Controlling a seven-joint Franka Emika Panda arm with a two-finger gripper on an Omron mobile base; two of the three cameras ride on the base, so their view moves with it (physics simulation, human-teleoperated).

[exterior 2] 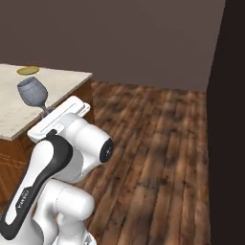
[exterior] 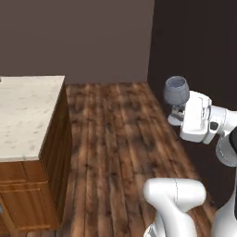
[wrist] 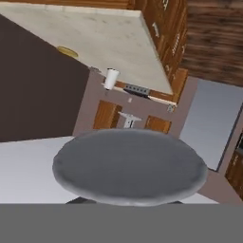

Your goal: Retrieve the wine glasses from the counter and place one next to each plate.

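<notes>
1. We carry one wine glass in our gripper; its blue-grey bowl stands upright above the white hand, high over the wooden floor.
2. The pincer is pinching the glass low down, at its stem or foot; its bowl and the white hand cover the exact contact, so we cannot tell which part the fingers press.
3. In the right base view the same wine glass rises just past the far end of the hand, and behind it lies the pale stone top on brown wood cabinets.
4. Far back on that top, near its left far edge, sits a plate with an orange-yellow rim.
5. In the left base view the stone top lies to the left, well apart from the glass.
6. In the hand view the round grey glass lies close to the camera, and the plate shows as a small yellow disc on the stone top beyond.
</notes>
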